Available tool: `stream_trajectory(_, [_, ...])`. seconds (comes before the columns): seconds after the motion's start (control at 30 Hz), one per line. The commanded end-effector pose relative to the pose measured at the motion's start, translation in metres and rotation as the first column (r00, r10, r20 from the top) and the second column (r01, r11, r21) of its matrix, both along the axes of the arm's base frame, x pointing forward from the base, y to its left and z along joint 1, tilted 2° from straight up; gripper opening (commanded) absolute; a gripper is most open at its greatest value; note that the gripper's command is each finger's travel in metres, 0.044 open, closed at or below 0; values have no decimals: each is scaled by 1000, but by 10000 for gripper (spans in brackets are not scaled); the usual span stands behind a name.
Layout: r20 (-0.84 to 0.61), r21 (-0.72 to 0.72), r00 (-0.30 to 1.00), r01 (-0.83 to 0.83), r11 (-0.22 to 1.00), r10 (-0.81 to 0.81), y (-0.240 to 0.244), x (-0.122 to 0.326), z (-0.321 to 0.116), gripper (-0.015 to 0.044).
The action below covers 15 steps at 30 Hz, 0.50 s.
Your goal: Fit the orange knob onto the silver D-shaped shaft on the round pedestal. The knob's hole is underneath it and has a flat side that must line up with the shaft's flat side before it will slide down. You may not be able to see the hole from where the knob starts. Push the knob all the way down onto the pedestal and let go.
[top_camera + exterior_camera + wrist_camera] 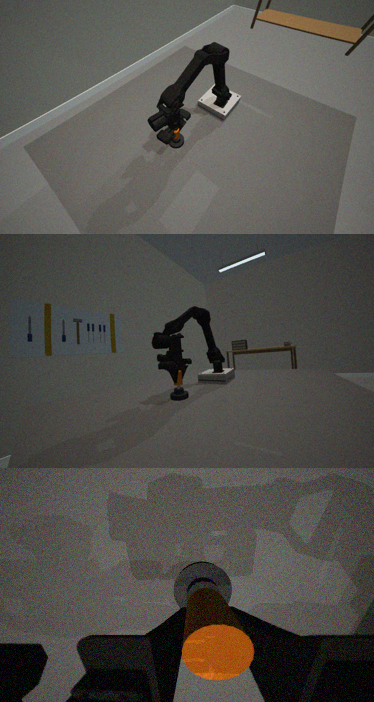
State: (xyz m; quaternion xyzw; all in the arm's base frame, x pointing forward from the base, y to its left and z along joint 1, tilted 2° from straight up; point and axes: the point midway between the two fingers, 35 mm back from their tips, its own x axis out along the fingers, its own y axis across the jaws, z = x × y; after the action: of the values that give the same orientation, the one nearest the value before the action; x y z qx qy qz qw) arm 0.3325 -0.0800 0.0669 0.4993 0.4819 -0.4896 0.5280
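The orange knob (176, 134) (179, 378) (218, 652) is upright, held over the dark round pedestal (176, 144) (179, 396) (181, 588). My gripper (179, 381) is shut on the knob, with a finger on each side of it in the wrist view. In the exterior view a short piece of the silver shaft (178, 387) shows between the knob's bottom and the pedestal's raised collar. The knob is in line above the shaft there. The knob's hole and the shaft's flat side are hidden, and I cannot tell whether the shaft's tip is inside the hole.
The arm's white base block (209, 106) (211, 378) stands behind and to the right of the pedestal. A wooden bench (309, 24) (264, 349) is in the background. A tool board (96, 349) hangs on the left wall.
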Motion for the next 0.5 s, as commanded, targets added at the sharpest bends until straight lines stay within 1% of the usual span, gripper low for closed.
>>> stream_trajectory(0.0, [5,3,1000,-2,1000,2,1,-2,0,0])
stream_trajectory(0.47, [5,3,1000,-2,1000,2,1,0,-4,0])
